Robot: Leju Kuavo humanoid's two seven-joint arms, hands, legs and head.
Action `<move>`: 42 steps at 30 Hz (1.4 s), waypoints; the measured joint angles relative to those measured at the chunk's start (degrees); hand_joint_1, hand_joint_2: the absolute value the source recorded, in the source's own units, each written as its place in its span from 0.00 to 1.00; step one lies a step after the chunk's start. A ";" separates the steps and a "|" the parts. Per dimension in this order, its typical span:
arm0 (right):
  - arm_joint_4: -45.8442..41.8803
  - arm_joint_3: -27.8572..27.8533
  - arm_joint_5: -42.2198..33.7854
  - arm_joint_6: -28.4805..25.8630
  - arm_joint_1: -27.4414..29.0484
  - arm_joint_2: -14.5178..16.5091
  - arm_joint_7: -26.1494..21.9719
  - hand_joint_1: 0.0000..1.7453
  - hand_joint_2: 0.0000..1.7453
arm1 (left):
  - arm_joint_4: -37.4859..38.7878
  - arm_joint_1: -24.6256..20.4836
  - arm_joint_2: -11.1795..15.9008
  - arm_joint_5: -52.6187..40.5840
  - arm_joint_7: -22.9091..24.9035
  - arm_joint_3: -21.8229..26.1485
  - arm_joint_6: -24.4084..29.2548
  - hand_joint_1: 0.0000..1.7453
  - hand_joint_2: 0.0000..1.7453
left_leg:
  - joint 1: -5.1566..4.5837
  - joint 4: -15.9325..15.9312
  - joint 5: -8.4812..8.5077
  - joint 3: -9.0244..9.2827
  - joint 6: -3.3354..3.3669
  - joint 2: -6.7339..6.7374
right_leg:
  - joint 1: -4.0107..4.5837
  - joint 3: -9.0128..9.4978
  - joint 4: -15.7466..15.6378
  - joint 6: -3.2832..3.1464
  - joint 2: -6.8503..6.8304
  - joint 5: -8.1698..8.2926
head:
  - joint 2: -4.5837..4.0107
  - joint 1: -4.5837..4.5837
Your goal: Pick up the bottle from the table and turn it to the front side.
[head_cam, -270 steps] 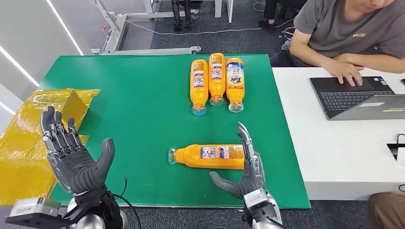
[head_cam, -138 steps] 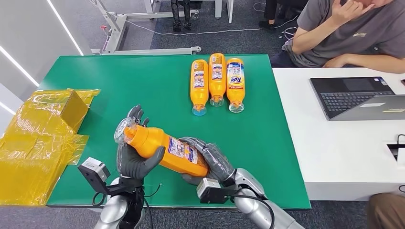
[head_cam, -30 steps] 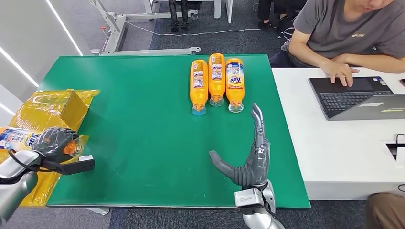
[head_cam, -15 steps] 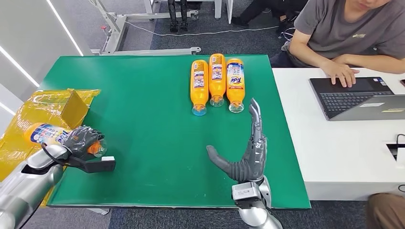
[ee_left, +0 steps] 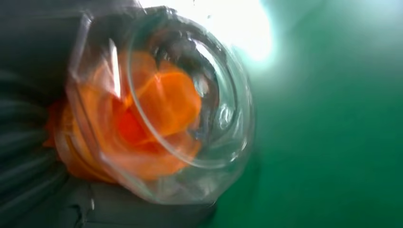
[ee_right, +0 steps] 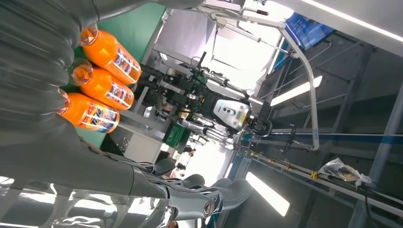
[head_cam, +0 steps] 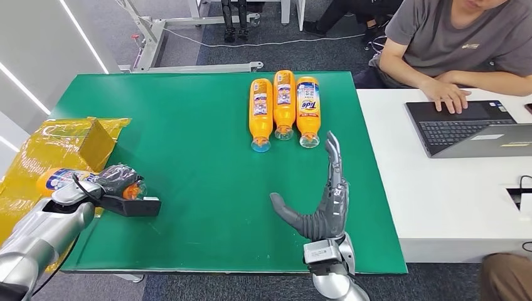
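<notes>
My left hand (head_cam: 116, 180) grips an orange Tide bottle (head_cam: 58, 179) near its neck, at the left edge of the green table (head_cam: 188, 138), over the yellow box. The bottle lies roughly level, its clear cap (head_cam: 136, 190) pointing toward the table's middle. In the left wrist view the clear cap (ee_left: 190, 109) and orange neck sit close to the camera above green cloth. My right hand (head_cam: 323, 200) stands open near the table's front edge, fingers stretched toward the far side, holding nothing. Three orange bottles (head_cam: 283, 103) lie side by side at the far edge, also seen as bottles (ee_right: 102, 71) in the right wrist view.
A yellow wrapped box (head_cam: 59, 147) sits at the table's left edge. A white desk (head_cam: 452, 188) adjoins on the right with a laptop (head_cam: 467, 128), where a person (head_cam: 458, 44) sits typing. A white metal frame (head_cam: 182, 63) stands behind the table.
My left arm has carried the bottle from beyond the left edge inward toward the table and slightly lower. The right hand has hardly moved.
</notes>
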 joint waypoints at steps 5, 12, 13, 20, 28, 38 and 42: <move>0.19 0.21 -1.04 -0.01 -0.23 -0.43 0.00 0.00 1.00 | 1.58 -0.29 1.15 0.21 0.58 -0.75 0.31 1.00 1.00 | 0.00 -0.02 0.00 0.01 0.00 -0.02 | 0.00 0.02 0.00 0.00 -0.02 -0.01 | 0.00 -0.01; 0.23 1.05 -1.18 -0.01 -0.54 -0.75 0.00 0.00 1.00 | 1.86 -0.07 1.94 1.53 0.59 -0.80 0.23 0.00 1.00 | 0.00 -0.02 0.02 0.03 -0.02 -0.07 | 0.00 0.04 0.01 0.00 -0.07 -0.01 | 0.00 -0.01; 0.23 1.05 -1.00 -0.01 -0.56 -0.75 0.00 0.00 1.00 | 1.86 -0.15 1.88 1.90 0.59 -0.80 -0.32 0.00 1.00 | 0.00 -0.02 0.02 0.04 -0.02 -0.08 | 0.00 0.05 0.01 0.00 -0.07 0.00 | 0.00 -0.01; 0.22 1.05 0.81 -0.01 -0.18 -0.83 0.00 0.00 1.00 | 1.86 -0.71 1.46 4.36 0.02 -0.79 -1.86 0.00 1.00 | -0.01 -0.01 0.02 0.10 -0.03 -0.08 | 0.00 0.09 0.01 0.00 -0.08 0.00 | 0.00 -0.01; -0.33 1.05 0.76 -0.01 1.31 -1.13 0.00 0.00 1.00 | 1.81 -1.07 2.20 7.63 -3.32 -0.73 -5.87 0.00 1.00 | -0.01 -0.02 0.02 0.11 -0.03 -0.06 | 0.00 0.08 0.01 0.00 -0.06 0.00 | 0.00 -0.01; -1.11 0.60 1.50 -0.03 2.58 -1.53 0.00 0.00 1.00 | -9.99 0.62 9.72 15.91 -3.61 -0.74 -12.98 0.00 1.00 | 0.02 -0.02 0.02 0.07 -0.04 0.00 | 0.01 0.02 0.03 -0.01 0.01 -0.01 | 0.00 -0.01; -1.22 0.40 1.55 -0.03 2.89 -1.57 0.00 0.00 1.00 | -19.89 0.86 14.47 18.20 -1.32 -0.73 -11.55 0.00 1.00 | 0.02 -0.01 0.02 0.04 -0.03 -0.09 | 0.02 -0.02 0.00 -0.01 -0.09 -0.02 | 0.00 -0.01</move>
